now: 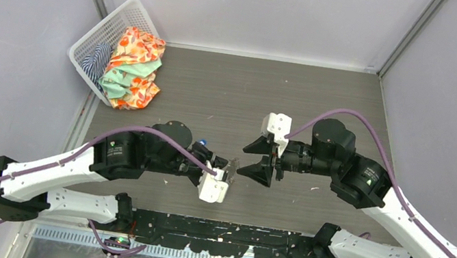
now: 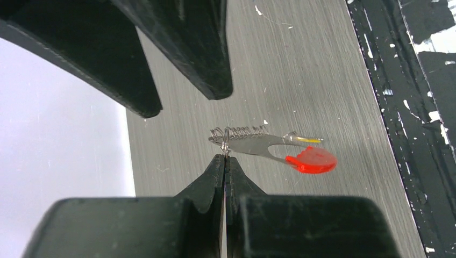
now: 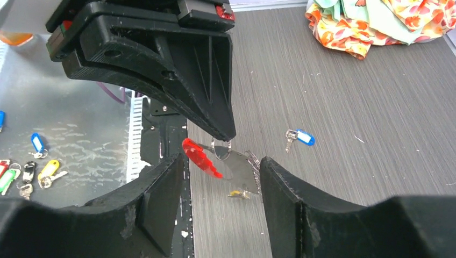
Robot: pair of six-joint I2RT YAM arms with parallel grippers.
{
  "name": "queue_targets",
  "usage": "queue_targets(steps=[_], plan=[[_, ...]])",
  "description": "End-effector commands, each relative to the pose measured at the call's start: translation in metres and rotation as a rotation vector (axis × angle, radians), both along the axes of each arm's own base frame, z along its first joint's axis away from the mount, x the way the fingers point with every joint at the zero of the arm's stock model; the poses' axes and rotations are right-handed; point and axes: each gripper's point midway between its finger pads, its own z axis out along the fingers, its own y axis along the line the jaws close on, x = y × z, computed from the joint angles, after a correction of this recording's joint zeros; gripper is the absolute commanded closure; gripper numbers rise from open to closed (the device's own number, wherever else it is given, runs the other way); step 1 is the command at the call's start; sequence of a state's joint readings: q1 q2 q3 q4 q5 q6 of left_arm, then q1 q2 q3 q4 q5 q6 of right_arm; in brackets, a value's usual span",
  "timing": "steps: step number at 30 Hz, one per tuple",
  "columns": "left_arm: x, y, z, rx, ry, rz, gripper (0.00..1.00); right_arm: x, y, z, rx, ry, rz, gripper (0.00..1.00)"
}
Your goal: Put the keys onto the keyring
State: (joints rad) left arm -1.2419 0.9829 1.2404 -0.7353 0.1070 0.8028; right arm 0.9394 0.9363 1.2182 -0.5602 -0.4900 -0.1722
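Observation:
My left gripper (image 2: 226, 159) is shut on the thin wire ring of the keyring (image 2: 244, 141) and holds it above the table. Its flat red oval tag (image 2: 313, 160) sticks out to the right. The yellow-orange key (image 2: 307, 140) hangs at the cluster's far end; I cannot tell how it is attached. In the right wrist view, the left gripper (image 3: 221, 135) holds the ring from above, with the red tag (image 3: 200, 157) and the yellow-orange key (image 3: 239, 193) below it. My right gripper (image 3: 220, 185) is open, its jaws just short of the keyring without touching it. The blue key (image 3: 302, 136) lies on the table beyond.
A white basket (image 1: 91, 38) with patterned cloths (image 1: 133, 67) stands at the far left. Several spare tagged keys (image 3: 32, 169) lie on the metal strip beside the black base plate (image 1: 230, 233). The two grippers, left (image 1: 231, 171) and right (image 1: 261, 159), meet at the table's middle.

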Motion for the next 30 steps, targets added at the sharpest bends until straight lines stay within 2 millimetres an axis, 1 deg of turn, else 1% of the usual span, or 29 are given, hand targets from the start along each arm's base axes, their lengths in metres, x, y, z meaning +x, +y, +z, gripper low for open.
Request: queue_targets(steps=[1,5,8,11,14,16,17,19,21,25,26,27,28,29,30], plan=[[0.005,-0.006,0.035,-0.133,-0.001,0.055,0.99,0.004,0.005,0.009,0.008,-0.08,-0.006,0.42],[0.004,-0.004,0.032,-0.13,-0.007,0.048,0.99,0.005,0.007,0.006,-0.002,-0.095,-0.011,0.43],[0.0,0.0,0.025,-0.111,-0.021,0.015,0.99,0.012,0.007,0.009,0.007,-0.081,-0.058,0.44],[-0.01,0.009,0.009,-0.066,-0.02,-0.038,1.0,0.029,0.008,0.013,0.019,-0.016,-0.15,0.42],[-0.026,0.021,-0.01,-0.023,-0.008,-0.118,1.0,0.055,0.006,0.016,0.065,0.072,-0.264,0.4],[-0.036,0.031,-0.023,0.0,0.016,-0.151,1.0,0.073,0.005,0.013,0.093,0.143,-0.313,0.39],[-0.041,0.036,-0.028,0.011,0.031,-0.165,1.0,0.082,0.006,0.008,0.09,0.171,-0.332,0.4],[-0.047,0.046,-0.035,0.02,0.071,-0.159,1.0,0.096,0.013,-0.004,0.08,0.224,-0.352,0.4],[-0.05,0.054,-0.043,0.039,0.119,-0.132,1.0,0.107,0.025,-0.022,0.05,0.27,-0.342,0.41],[-0.066,0.07,-0.055,0.078,0.227,-0.13,1.0,0.132,0.046,-0.07,-0.021,0.33,-0.329,0.41],[-0.07,0.073,-0.058,0.089,0.251,-0.129,1.0,0.137,0.054,-0.087,-0.04,0.355,-0.317,0.41],[-0.073,0.075,-0.06,0.093,0.269,-0.133,1.0,0.14,0.059,-0.095,-0.038,0.36,-0.299,0.41],[-0.076,0.078,-0.063,0.103,0.286,-0.139,1.0,0.143,0.067,-0.112,-0.052,0.383,-0.279,0.41],[-0.079,0.08,-0.065,0.108,0.299,-0.143,1.0,0.145,0.073,-0.118,-0.046,0.389,-0.26,0.41],[-0.081,0.081,-0.067,0.112,0.312,-0.147,1.0,0.149,0.081,-0.134,-0.056,0.409,-0.244,0.41]])
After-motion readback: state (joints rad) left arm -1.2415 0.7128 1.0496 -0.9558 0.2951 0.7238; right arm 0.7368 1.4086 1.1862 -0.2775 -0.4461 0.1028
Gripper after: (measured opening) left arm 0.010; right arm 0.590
